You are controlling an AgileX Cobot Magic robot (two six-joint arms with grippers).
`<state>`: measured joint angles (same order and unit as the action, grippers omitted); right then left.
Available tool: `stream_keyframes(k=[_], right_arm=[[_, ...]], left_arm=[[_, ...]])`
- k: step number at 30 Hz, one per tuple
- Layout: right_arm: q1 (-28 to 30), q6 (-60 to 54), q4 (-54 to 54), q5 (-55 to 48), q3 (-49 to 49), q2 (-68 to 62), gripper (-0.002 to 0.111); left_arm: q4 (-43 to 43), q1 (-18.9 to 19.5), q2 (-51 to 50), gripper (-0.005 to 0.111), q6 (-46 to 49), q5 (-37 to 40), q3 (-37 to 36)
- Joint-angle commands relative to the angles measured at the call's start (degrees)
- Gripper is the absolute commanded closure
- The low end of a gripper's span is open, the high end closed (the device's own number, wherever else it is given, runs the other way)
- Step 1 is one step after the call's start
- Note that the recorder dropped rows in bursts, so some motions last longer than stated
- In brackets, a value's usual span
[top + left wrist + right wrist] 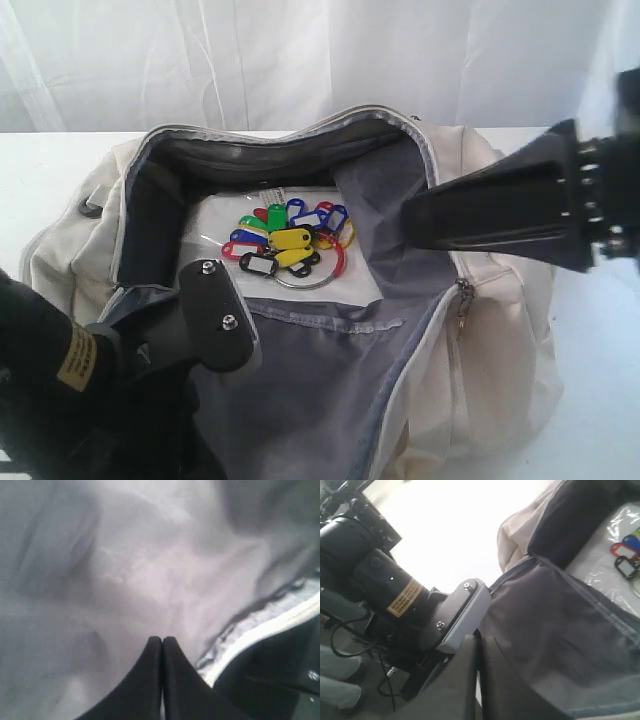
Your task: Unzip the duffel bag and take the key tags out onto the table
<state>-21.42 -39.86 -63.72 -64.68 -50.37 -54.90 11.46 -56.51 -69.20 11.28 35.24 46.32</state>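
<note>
The cream duffel bag (505,330) lies unzipped on the white table (40,170), its grey lining (125,570) showing. Inside, on a pale panel, sits the bunch of key tags (290,245) in red, yellow, green, blue and black, also seen in the right wrist view as key tags (626,550). My left gripper (218,318) is at the bag's near left rim, its fingers (161,639) shut and pointed at the lining; most likely a thin fold of it is pinched between them. My right gripper (412,215) hovers over the right side of the opening, right of the tags, with its jaws (480,639) shut on nothing.
The zipper track (260,630) runs along the near flap, and a zipper pull (462,300) hangs at the bag's right side. A white curtain (300,50) closes the back. Bare table (445,530) lies left of the bag; cables (340,645) hang by the left arm.
</note>
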Motion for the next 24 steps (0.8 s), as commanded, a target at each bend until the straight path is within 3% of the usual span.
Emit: stream_keyframes(k=[1, 4, 5, 9, 12, 15, 24], right_arm=[[-9.6, -4.9, -1.6, 5.7, -0.3, -11.0, 0.108], [-18.7, -3.2, 7.2, 13.2, -0.3, -21.0, 0.108], [-20.5, 4.6, 15.4, 13.7, -0.4, -23.4, 0.108], [-21.7, 35.2, 53.1, 7.5, -0.4, -27.2, 0.108], [-21.7, 46.4, 67.8, 3.7, 0.5, -26.2, 0.108], [-21.7, 48.4, 72.3, 6.6, 2.9, -26.2, 0.108], [-21.7, 49.0, 71.9, 14.4, 9.5, -26.2, 0.108]], left_arm=[[0.4, -0.1, 0.5, 0.107, -0.6, -2.6, -1.7], [0.4, -0.1, 0.5, 0.107, -1.2, -3.7, -1.7], [0.4, -0.1, 0.5, 0.107, -1.3, -4.1, -1.7], [0.4, -0.1, 0.5, 0.107, -1.4, -5.7, -1.7], [0.4, -0.1, 0.5, 0.107, -1.4, -6.9, -1.7], [0.4, -0.1, 0.5, 0.107, -1.4, -7.1, -1.7], [0.0, -0.1, 0.5, 0.107, -1.8, -1.7, -1.7]])
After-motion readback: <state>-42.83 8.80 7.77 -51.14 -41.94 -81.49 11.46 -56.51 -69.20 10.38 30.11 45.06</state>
